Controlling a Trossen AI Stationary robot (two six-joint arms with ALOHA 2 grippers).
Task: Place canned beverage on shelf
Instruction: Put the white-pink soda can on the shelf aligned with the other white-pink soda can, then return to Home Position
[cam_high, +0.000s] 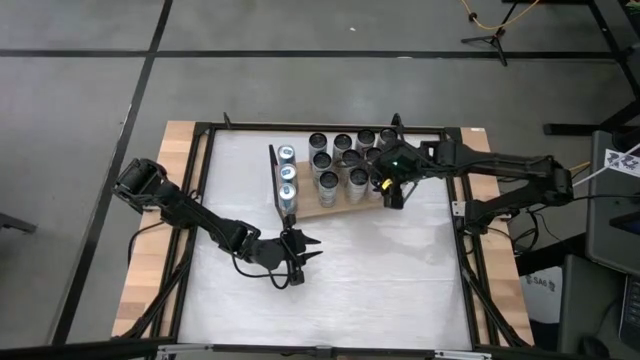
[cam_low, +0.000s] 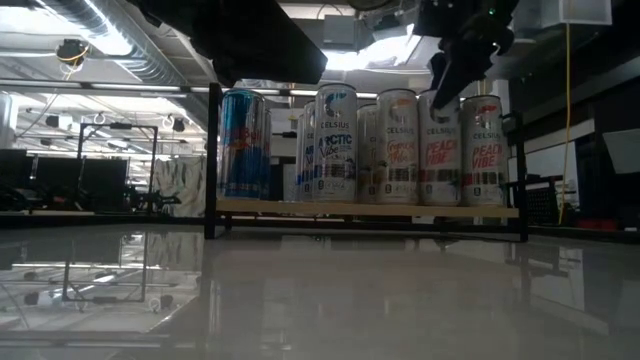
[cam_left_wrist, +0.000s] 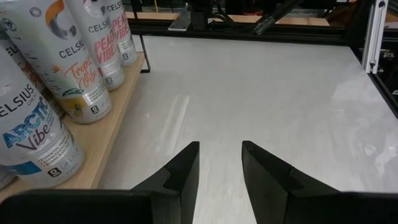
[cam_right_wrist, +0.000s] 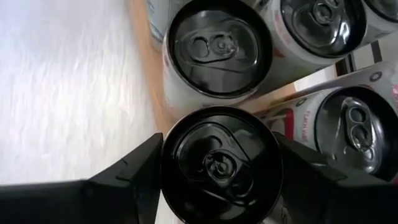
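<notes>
The shelf (cam_high: 330, 212), a light-brown board with black wire ends, lies across the middle of the white table and carries several upright cans. At its near right corner my right gripper (cam_high: 388, 190) is part open around a black-topped can (cam_right_wrist: 217, 165). In the low view that can (cam_low: 440, 150) stands among the others, its base level with theirs on the board (cam_low: 370, 208). My left gripper (cam_high: 300, 250) hangs open over the bare tabletop in front of the shelf's left end, with nothing between its fingers (cam_left_wrist: 186, 174). My right gripper has the can's upper wall just under the rim (cam_right_wrist: 166, 167) between its two fingers (cam_right_wrist: 134, 177), one on the near side and one on the far side. The fingers slant down from above, coming from the table's right. The can is upright and seems to rest on the board.
Other Celsius cans (cam_right_wrist: 217, 46) stand close beside the one between my right gripper's fingers on the left and far sides. Blue cans (cam_high: 287, 175) fill the shelf's left end. A black frame (cam_high: 200, 200) rims the table. Bare white tabletop (cam_high: 390, 270) lies in front of the shelf.
</notes>
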